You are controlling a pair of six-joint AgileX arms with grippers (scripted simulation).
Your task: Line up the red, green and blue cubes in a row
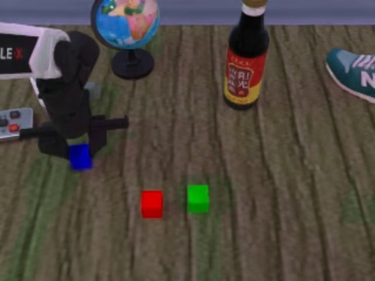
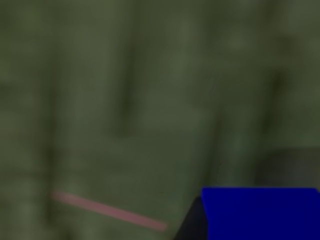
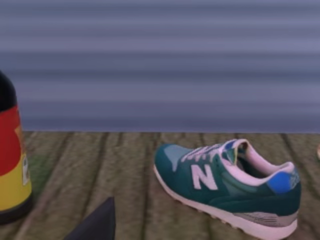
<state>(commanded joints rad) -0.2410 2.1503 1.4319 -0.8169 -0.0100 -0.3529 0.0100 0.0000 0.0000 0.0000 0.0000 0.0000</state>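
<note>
Top view: worktop [image 1: 281, 193] of streaked wood grain. Left gripper [image 1: 75, 146] at the 9 o'clock side, over the blue cube [image 1: 81, 157]; whether its jaws clench the cube or stand released, I cannot tell. Red cube [image 1: 152, 204] and green cube [image 1: 198, 198] near centre toward 6 o'clock, side by side and apart, green at 3 o'clock of red; blue cube well apart at their 10 o'clock. Globe [image 1: 125, 23] at 11 o'clock, sauce bottle [image 1: 246, 58] at 12 to 1 o'clock, teal sneaker [image 1: 353, 71] at 2 o'clock, remote control [image 1: 14, 123] at 9 o'clock.

Left wrist view: blue cube [image 2: 260, 212] close up over wood grain.

Right wrist view: sneaker [image 3: 227, 185], bottle [image 3: 12, 160]; right arm's jaws: cannot tell.
</note>
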